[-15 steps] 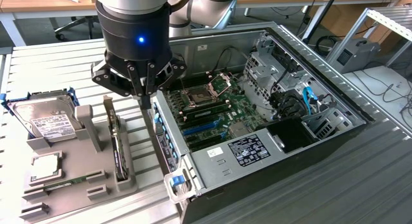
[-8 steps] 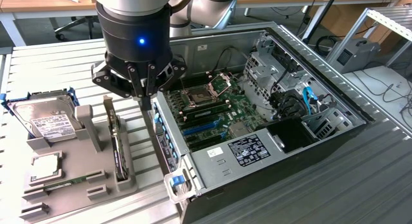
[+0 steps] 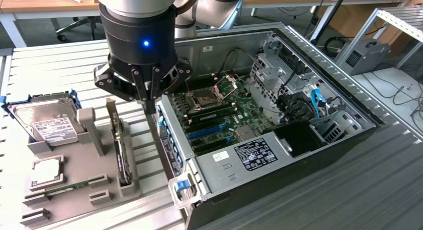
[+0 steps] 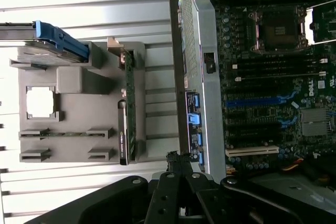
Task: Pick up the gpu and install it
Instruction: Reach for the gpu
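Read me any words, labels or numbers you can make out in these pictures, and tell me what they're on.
Nothing can be read for certain.
White label on the hard drive: print too small to read.
Label on the power supply: print too small to read.
Small white sticker on the computer case: too small to read.

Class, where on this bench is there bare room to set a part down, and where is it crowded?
Free: ribbed table at the exterior view's upper left, beyond the grey holder; also at its lower right, past the computer case. Crowded: the strip between holder and case, where the gripper hangs.
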`<move>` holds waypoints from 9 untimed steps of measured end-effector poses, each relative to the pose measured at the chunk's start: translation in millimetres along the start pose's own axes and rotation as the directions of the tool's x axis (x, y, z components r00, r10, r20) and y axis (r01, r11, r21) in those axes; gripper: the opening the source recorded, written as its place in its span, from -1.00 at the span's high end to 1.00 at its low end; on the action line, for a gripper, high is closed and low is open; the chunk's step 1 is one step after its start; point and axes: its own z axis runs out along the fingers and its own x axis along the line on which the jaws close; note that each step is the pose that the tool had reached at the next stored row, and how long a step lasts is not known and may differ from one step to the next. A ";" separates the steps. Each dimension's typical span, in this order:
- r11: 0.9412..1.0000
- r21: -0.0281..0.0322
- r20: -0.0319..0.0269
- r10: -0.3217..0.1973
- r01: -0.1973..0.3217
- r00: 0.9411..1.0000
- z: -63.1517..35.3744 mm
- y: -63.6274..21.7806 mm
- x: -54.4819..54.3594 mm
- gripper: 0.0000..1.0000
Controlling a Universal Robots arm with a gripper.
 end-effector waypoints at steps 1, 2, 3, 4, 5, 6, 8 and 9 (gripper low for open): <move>1.000 0.000 0.000 0.000 0.000 1.000 0.0 -0.2 0.0 0.79; 1.000 0.000 0.000 0.000 0.000 1.000 0.0 -0.4 0.0 0.79; 1.000 0.000 0.000 0.000 0.000 1.000 0.0 -0.6 -0.1 0.79; 1.000 0.000 0.000 0.000 0.000 1.000 0.0 -0.8 -0.1 0.79; 1.000 0.000 0.000 0.000 0.000 1.000 0.0 -0.9 -0.1 0.79; 1.000 0.000 0.000 0.000 0.000 1.000 0.1 -1.1 -0.1 0.79; 1.000 0.000 0.000 0.000 0.000 1.000 0.1 -1.6 -0.1 0.79; 1.000 0.000 0.000 0.000 0.000 1.000 0.1 -1.8 -0.1 0.79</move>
